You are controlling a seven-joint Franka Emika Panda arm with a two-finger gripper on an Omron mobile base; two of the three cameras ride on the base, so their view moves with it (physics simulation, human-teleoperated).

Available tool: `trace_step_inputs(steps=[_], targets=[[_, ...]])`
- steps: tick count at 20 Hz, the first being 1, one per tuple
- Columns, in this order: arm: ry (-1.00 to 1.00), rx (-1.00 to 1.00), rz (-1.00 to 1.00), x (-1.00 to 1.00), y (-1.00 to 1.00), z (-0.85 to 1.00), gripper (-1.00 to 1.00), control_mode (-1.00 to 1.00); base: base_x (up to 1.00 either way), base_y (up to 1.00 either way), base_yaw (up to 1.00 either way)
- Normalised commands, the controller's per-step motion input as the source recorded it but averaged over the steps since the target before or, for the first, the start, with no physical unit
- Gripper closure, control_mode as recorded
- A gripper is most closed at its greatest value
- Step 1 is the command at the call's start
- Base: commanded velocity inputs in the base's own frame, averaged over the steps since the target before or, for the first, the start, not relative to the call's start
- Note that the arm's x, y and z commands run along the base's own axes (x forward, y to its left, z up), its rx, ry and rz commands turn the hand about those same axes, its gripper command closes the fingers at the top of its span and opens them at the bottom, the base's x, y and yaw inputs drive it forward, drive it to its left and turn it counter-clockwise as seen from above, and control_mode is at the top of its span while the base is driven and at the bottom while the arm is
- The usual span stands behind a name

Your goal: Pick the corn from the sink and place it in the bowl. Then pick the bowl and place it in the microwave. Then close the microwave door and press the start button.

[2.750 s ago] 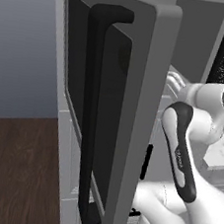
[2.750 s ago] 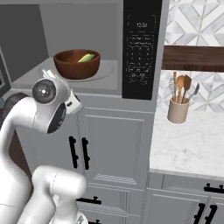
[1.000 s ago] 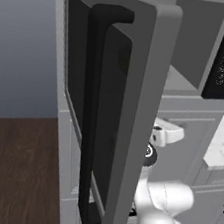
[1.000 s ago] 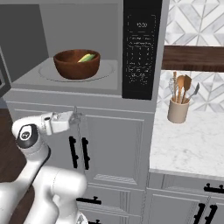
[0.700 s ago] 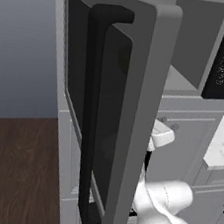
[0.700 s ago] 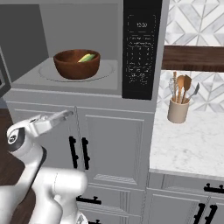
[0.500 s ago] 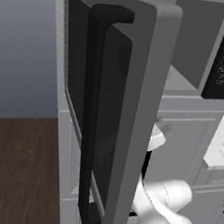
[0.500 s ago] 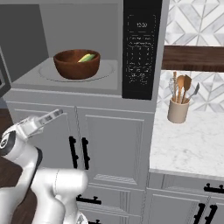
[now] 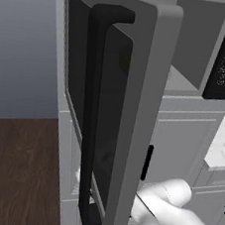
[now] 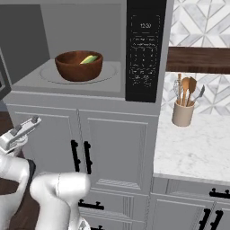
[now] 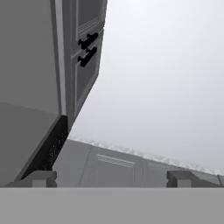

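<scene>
Our tool [image 10: 24, 128] sits low at the left edge of the right base view, in front of the grey cabinet doors [image 10: 112, 148] and below the level of the microwave [image 10: 90, 49] floor. Its fingers stand wide apart with nothing between them; in the hand view the two fingertips [image 11: 41, 178] rise far from each other at the bottom, looking up past an edge of the cabinetry toward bare wall. From there the thing we must move lies up and to the left: the microwave door [image 9: 134, 112] hangs swung well out from the cavity, its long black handle [image 9: 91, 117] running vertically down the outer face, seen edge-on in the left base view. We judge that the coming move turns on this: the tool is under and beside the door, so it has to get to the door's outer face and push it toward the cavity, sweeping about the hinge on the far left side. Inside, the bowl [image 10: 79, 65] already rests on the microwave floor, with the corn [image 10: 89, 59] lying in it, so both are clear of the door's path as far as we can tell. The control panel [image 10: 143, 49], where the start button sits, stands to the right of the cavity, well apart from the tool. On the worktop [image 10: 197, 148] to the right a utensil holder [image 10: 182, 113] stands out of the way.
</scene>
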Motion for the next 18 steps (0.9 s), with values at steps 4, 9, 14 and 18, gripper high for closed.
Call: trace_step_inputs(steps=[4,9,14,18], targets=[[-0.04,-0.05,0.22,0.07,0.66,-0.68,-1.0,-1.0,0.0,0.0,0.0],[-0.07,0.0,0.4,0.16,0.7,-0.66,-1.0,-1.0,0.0,0.0,0.0],[0.0,0.0,0.35,0.36,0.91,-0.45,-1.0,-1.0,0.0,0.0,0.0],[0.0,0.0,0.29,0.51,1.0,-0.32,-1.0,-1.0,0.0,0.0,0.0]])
